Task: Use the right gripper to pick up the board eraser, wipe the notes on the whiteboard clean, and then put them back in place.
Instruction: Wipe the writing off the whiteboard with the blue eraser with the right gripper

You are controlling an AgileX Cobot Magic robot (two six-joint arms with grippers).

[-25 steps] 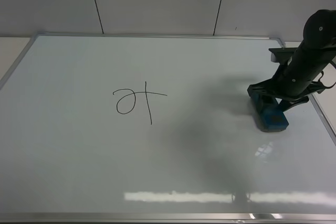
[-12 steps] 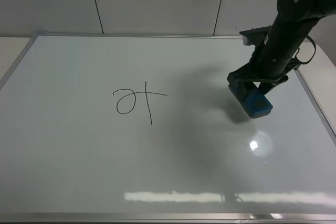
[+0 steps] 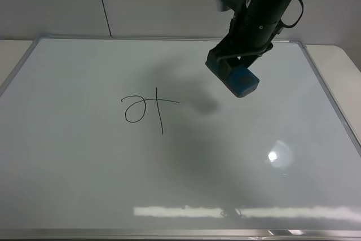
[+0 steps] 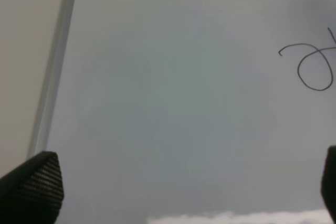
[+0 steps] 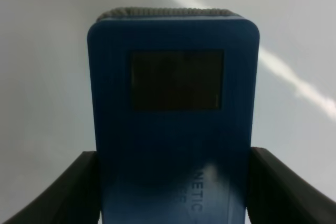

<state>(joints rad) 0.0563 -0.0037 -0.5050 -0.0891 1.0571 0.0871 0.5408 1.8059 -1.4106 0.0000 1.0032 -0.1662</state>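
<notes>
The right gripper (image 3: 231,67) clamps the board eraser (image 3: 244,82) clear of the whiteboard (image 3: 79,162); the notes (image 3: 148,109) lie well to its left; the left gripper (image 4: 181,184) is spread wide, holding nothing

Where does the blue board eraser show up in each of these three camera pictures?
Exterior high: the blue board eraser is upper right of centre, lifted above the whiteboard.
Left wrist: not in it.
Right wrist: it fills the middle, clamped in the right claw.
Shared landmark: the black marker scribble, whole in the exterior view, cut off in the left wrist view.
</notes>
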